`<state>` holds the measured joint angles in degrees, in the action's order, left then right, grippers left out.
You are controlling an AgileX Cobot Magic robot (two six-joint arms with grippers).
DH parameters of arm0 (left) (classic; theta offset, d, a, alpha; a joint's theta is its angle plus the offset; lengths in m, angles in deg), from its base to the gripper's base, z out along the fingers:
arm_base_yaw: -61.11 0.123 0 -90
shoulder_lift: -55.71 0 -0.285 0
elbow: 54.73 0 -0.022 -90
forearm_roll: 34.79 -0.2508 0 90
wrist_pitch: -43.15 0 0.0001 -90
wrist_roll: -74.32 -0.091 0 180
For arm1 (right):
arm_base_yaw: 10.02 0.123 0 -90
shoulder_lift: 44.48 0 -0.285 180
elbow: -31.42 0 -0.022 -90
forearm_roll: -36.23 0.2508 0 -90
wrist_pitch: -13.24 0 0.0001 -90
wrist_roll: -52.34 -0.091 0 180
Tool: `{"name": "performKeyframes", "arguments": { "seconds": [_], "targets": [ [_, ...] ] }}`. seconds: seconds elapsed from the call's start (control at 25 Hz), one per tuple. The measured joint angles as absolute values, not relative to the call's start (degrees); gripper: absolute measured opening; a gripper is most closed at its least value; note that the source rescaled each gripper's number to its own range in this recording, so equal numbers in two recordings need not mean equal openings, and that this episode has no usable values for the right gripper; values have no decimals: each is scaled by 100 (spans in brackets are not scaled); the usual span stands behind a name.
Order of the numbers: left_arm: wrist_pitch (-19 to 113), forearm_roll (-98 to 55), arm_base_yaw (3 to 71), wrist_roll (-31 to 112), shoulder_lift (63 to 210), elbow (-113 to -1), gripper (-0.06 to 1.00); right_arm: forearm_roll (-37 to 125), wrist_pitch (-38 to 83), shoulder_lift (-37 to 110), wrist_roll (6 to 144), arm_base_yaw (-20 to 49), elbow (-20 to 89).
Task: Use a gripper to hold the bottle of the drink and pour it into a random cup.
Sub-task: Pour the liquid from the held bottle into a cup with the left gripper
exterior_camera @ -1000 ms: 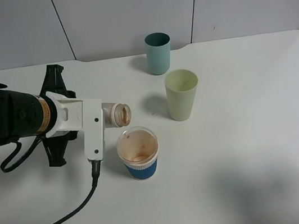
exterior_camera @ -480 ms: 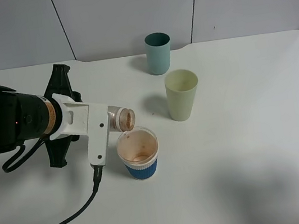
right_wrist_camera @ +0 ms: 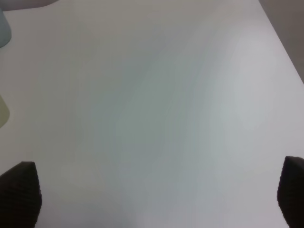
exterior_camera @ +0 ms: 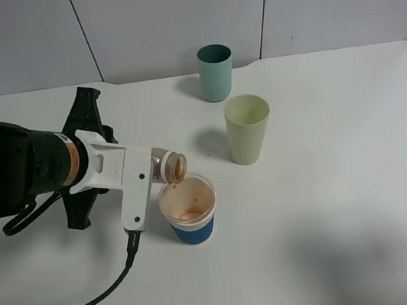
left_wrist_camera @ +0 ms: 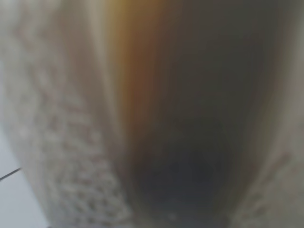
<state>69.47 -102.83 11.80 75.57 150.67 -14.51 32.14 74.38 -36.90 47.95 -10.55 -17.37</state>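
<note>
In the exterior high view my left gripper (exterior_camera: 143,174), a white jaw piece on a bulky black body, is shut on the bottle of the drink (exterior_camera: 168,166). The bottle lies tilted, its open brown-stained neck pointing down over the far-left rim of the cup (exterior_camera: 189,210). The cup has a blue ribbed sleeve and a brown-stained inside. The left wrist view is filled by a blur of the bottle (left_wrist_camera: 190,123) with dark brown liquid. My right gripper (right_wrist_camera: 156,194) is open over bare table; it is out of the exterior high view.
A pale green cup (exterior_camera: 248,128) stands behind and to the right of the blue cup, and a teal cup (exterior_camera: 216,72) farther back. A black cable (exterior_camera: 94,293) trails from the left gripper across the white table (exterior_camera: 353,214). A black part of the left gripper sits behind the arm.
My left gripper has barely moved but tipped the bottle a little further; its neck still hangs over the cup's rim.
</note>
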Motion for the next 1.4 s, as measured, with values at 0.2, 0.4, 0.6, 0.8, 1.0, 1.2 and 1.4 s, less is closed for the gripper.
{"name": "performKeyframes", "arguments": {
  "seconds": [0.2, 0.4, 0.6, 0.8, 1.0, 1.2, 1.4],
  "targets": [
    [7041, -10407, 1180, 7557, 15067, -1451, 0, 3214, 7438, -3690, 4795, -1055, -1737],
    [7047, -10494, 1180, 7557, 15067, -1451, 0, 3214, 7438, -3690, 4795, -1055, -1737],
    [7060, -10747, 1180, 7718, 15067, -1451, 0, 3214, 7438, -3690, 4795, -1055, -1737],
    [7095, -10976, 1180, 7975, 15067, -1451, 0, 3214, 7438, -3690, 4795, -1055, -1737],
    [7197, -11025, 1072, 8040, 15067, -1451, 0, 3214, 7438, -3690, 4795, -1055, -1737],
    [7313, -11043, 962, 8076, 15067, -1451, 0, 3214, 7438, -3690, 4795, -1055, -1737],
    [7320, -11110, 962, 8117, 15067, -1446, 0, 3214, 7438, -3690, 4795, -1055, -1737]
  ]
}}
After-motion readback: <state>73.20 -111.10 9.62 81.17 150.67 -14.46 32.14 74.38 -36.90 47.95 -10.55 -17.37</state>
